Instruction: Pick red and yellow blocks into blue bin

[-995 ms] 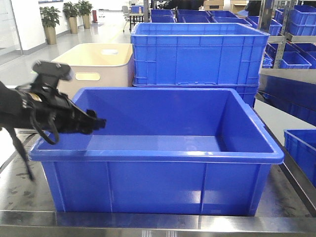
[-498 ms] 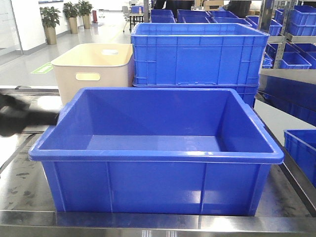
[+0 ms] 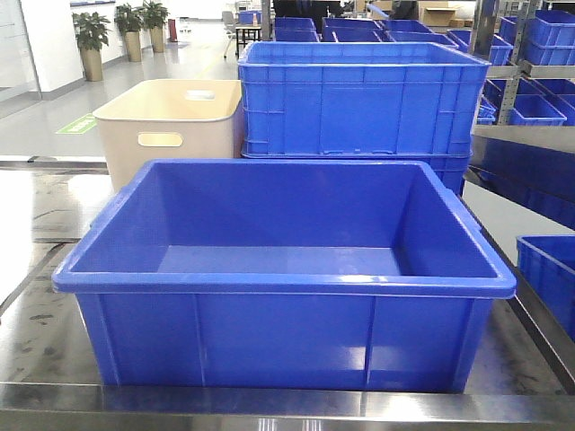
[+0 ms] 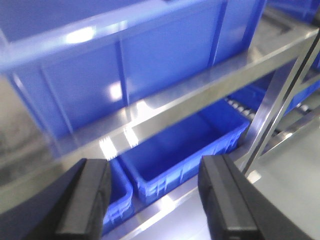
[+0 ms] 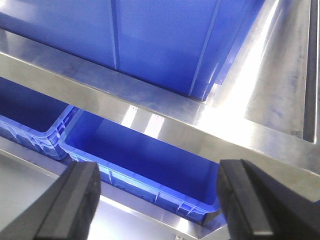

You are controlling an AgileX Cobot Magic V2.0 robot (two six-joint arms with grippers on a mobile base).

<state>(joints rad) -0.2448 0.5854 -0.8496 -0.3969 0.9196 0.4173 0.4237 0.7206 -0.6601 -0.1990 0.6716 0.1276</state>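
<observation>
Centrally in the front view sits the blue bin, filling most of the frame on a steel table; its floor, as far as it shows, carries nothing. Neither arm appears in this view. Above it, at upper left, a beige tub with a handle cut-out stands beside a taller blue crate, which rises at upper centre. More blue crates line shelving along the right edge, and potted plants stand at far upper left.

The red and yellow blocks are not visible in any view.

From the left wrist camera, the left gripper shows two dark fingers set well apart at the bottom of the frame, nothing between them. The bin's outer wall crosses the upper half, blurred, above the table's steel edge; a lower crate lies beneath.

The right wrist camera shows the right gripper likewise spread wide and empty, its fingers at the lower corners. The bin's ribbed wall fills the top, the steel edge runs diagonally, and another crate sits on a shelf below.
</observation>
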